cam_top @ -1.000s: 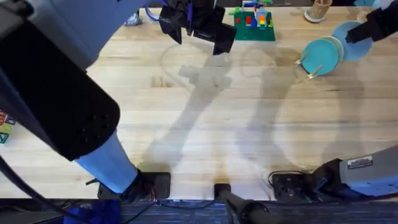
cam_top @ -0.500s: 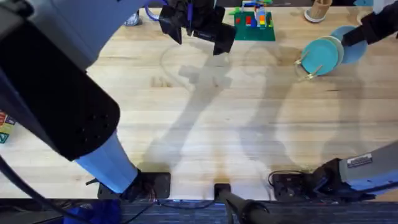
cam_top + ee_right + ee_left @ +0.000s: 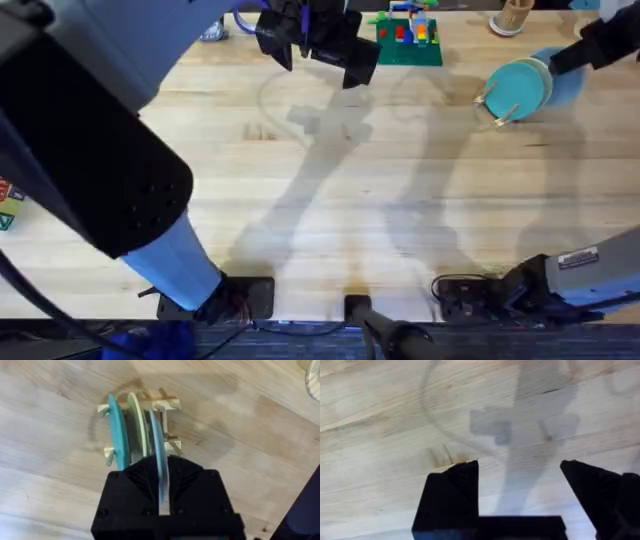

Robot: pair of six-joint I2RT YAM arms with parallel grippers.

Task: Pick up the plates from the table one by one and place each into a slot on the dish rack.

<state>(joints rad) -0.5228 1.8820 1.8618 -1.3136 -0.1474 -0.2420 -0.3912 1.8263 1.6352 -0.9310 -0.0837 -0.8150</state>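
Light blue plate [image 3: 158, 455] stands on edge in the dish rack [image 3: 167, 404], thin round plastic, seen edge-on in the right wrist view; its near rim sits between the right gripper [image 3: 162, 491] fingers, which are opening to release it. Beside it in the rack a pale cream-yellow plate [image 3: 136, 420] upright in the middle slot, then a darker teal plate [image 3: 117, 430] on the outer side, all three parallel, close together, tilted slightly. Rack is pale wood with thin pegs and crossbars. In the overhead view the rack [image 3: 492, 112] is at the far right of the table [image 3: 350, 200], teal plate [image 3: 518, 88] facing the camera, light blue plate [image 3: 568, 78] behind it, right gripper [image 3: 590, 52] at its far edge. Left gripper [image 3: 520, 490] hovers over bare table [image 3: 395, 420], fingers spread apart, nothing between them. In the overhead view the left gripper [image 3: 318, 45] is at far centre, near a green baseplate [image 3: 408, 42] with coloured blocks
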